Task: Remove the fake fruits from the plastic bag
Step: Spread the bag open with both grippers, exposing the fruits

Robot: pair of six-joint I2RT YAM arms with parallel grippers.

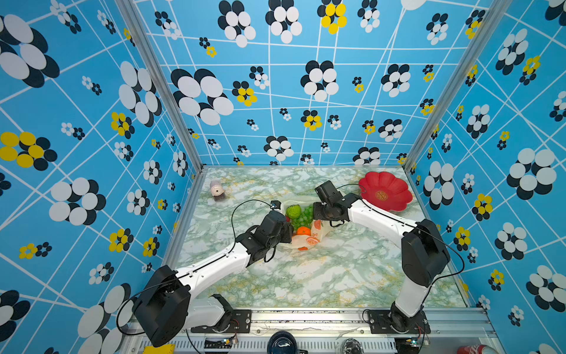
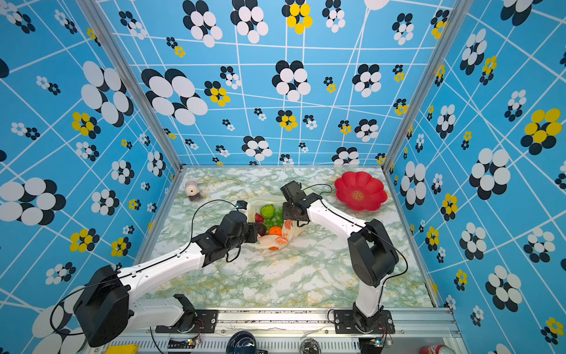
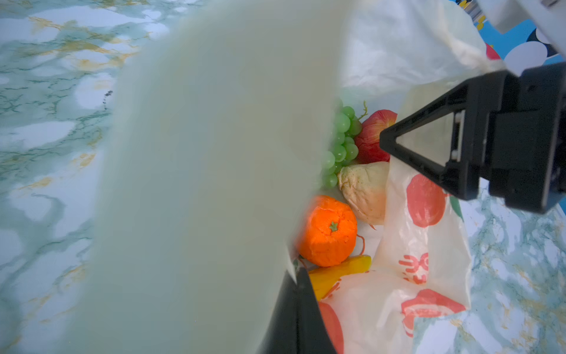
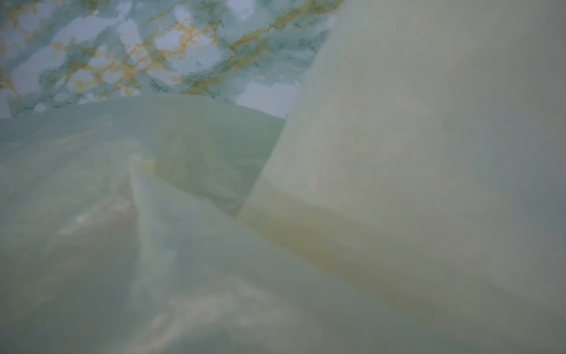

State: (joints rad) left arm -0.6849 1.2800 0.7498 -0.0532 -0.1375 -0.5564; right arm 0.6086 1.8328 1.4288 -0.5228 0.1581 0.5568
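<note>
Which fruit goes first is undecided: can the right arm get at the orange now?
Probably yes: the orange lies uncovered in the plastic bag's open mouth, near the right gripper at its rim.

Boxed-in cell. Back wall (image 1: pixel 291 92), left wall (image 1: pixel 61 153), right wall (image 1: pixel 505 138): all bright blue, crossed by thin white lines, dotted with flower clusters in black-and-white and black-and-yellow, big and small. Bare aluminium posts at both back corners, left post (image 1: pixel 159 85) and right post (image 1: pixel 450 85), splaying outward toward the top in both top views. Tabletop (image 1: pixel 306 275) in glossy marble print: white, green veins, ochre streaks. Aluminium rail (image 1: pixel 306 317) along the near edge, below it a slotted strip (image 1: pixel 321 344). Light bright and even, soft shadows only.
</note>
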